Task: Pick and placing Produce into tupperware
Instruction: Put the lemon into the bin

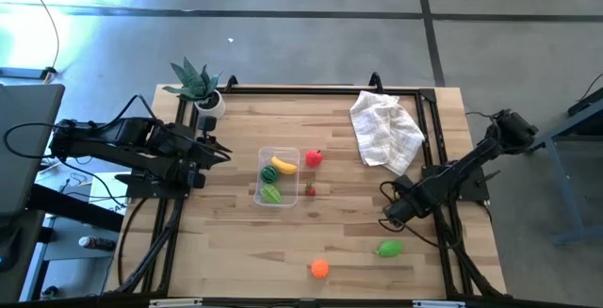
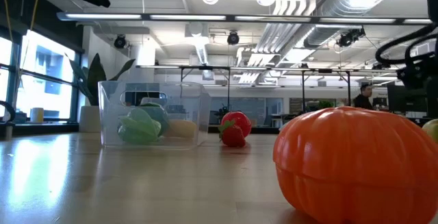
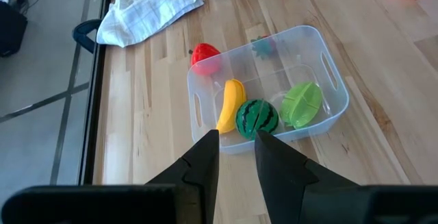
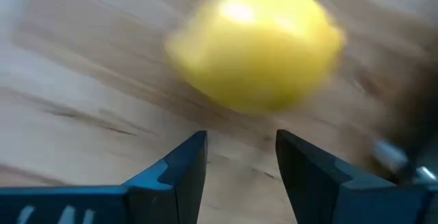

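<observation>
Tupperware (image 1: 276, 178) sits mid-table holding three pieces: banana (image 1: 284, 165), watermelon (image 1: 269, 172), one green piece (image 1: 272, 193). Two red ones lie just beside it; orange (image 1: 320, 268) and another green piece (image 1: 389, 249) sit near the front edge. Right gripper (image 4: 239, 157) is spread apart over the lemon (image 4: 256, 44) (blurry), left gripper (image 3: 237, 142) parted beside the tub.

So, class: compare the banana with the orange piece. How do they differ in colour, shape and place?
The banana is yellow; the orange piece is orange. The banana is long and curved; the orange piece is round and ribbed. The banana lies inside the clear tupperware; the orange piece sits on the bare table, at its near edge. Neither is being held.
</observation>
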Tool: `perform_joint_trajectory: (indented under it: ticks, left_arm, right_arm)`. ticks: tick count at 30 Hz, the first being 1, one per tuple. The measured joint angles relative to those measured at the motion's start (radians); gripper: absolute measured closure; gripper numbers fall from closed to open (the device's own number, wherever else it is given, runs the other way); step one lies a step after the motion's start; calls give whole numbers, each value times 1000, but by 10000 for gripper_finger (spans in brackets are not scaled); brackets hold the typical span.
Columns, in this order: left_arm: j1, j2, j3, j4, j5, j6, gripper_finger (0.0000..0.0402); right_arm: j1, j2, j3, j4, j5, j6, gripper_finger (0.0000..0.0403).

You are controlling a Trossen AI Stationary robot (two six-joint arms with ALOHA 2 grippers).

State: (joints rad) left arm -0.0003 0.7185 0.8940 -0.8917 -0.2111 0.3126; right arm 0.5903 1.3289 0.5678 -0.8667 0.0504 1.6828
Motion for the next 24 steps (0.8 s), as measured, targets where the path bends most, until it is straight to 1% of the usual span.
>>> perform_joint_trajectory:
  ticks: [3,8,12,15,19,24]
  left_arm:
    - [0,0,0,0,0,0,316]
    - [0,0,0,0,0,0,316]
    - [0,0,0,0,0,0,316]
    - [0,0,0,0,0,0,316]
    - [0,0,0,0,0,0,316]
    - [0,0,0,0,0,0,316]
  right_arm:
    - [-4,0,17,10,29,-51,235]
    - [-8,0,20,-1,28,-86,235]
    - [-8,0,20,-14,20,-49,235]
    - [-8,0,20,-32,20,17,235]
    - [-8,0,20,-1,10,24,234]
    - [-8,0,20,26,27,22,211]
